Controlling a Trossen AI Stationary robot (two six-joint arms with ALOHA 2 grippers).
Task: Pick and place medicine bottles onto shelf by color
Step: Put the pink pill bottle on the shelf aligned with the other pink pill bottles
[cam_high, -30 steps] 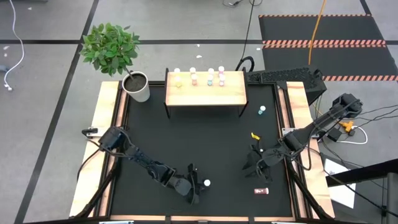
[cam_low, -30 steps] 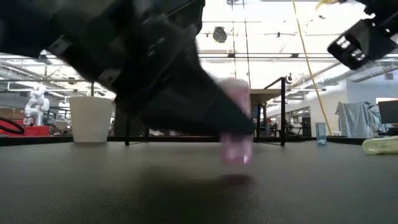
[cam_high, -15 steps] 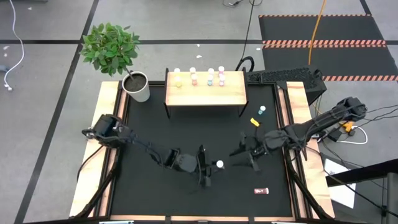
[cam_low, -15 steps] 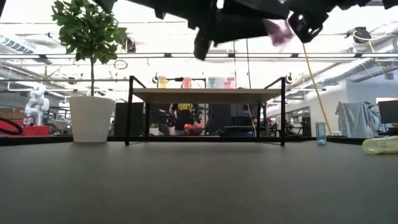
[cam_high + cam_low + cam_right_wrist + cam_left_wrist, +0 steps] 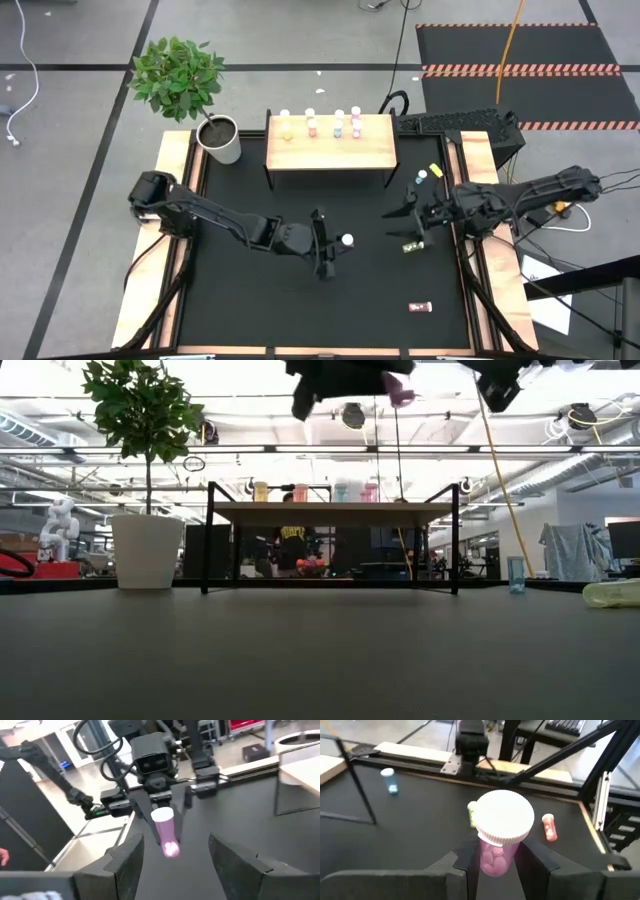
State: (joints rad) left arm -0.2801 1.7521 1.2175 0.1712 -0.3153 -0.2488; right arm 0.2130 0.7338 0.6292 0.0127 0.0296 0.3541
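My left gripper (image 5: 333,250) is over the middle of the black mat, shut on a pink medicine bottle (image 5: 495,857) with a white cap (image 5: 347,240), high above the table. My right gripper (image 5: 402,222) hovers to its right, open, with nothing between its fingers, facing the bottle (image 5: 166,832). The wooden shelf (image 5: 330,150) stands at the far side with several bottles (image 5: 322,123) upright on top. A teal bottle (image 5: 421,178) stands on the mat near the right edge. A yellow bottle (image 5: 412,246) and a red one (image 5: 420,308) lie on their sides. My left gripper pinches the bottle's pink body (image 5: 492,862), just below the white cap, between its two fingers (image 5: 464,865). The fingers slant slightly downward and point toward the table's right side. The bottle is lifted clear of the table, cap up, slightly tilted.
A white pot (image 5: 222,140) with a green plant stands at the far left, beside the shelf. Wooden rails (image 5: 172,200) border the mat on both sides. Open mat lies between the shelf's legs (image 5: 208,540) and the near edge.
My left gripper has risen from the mat with the pink bottle and gone toward the far edge and a little right; the bottle is now lifted clear. My right gripper has risen, gone toward the far edge and tipped up to level, uncovering the yellow bottle.
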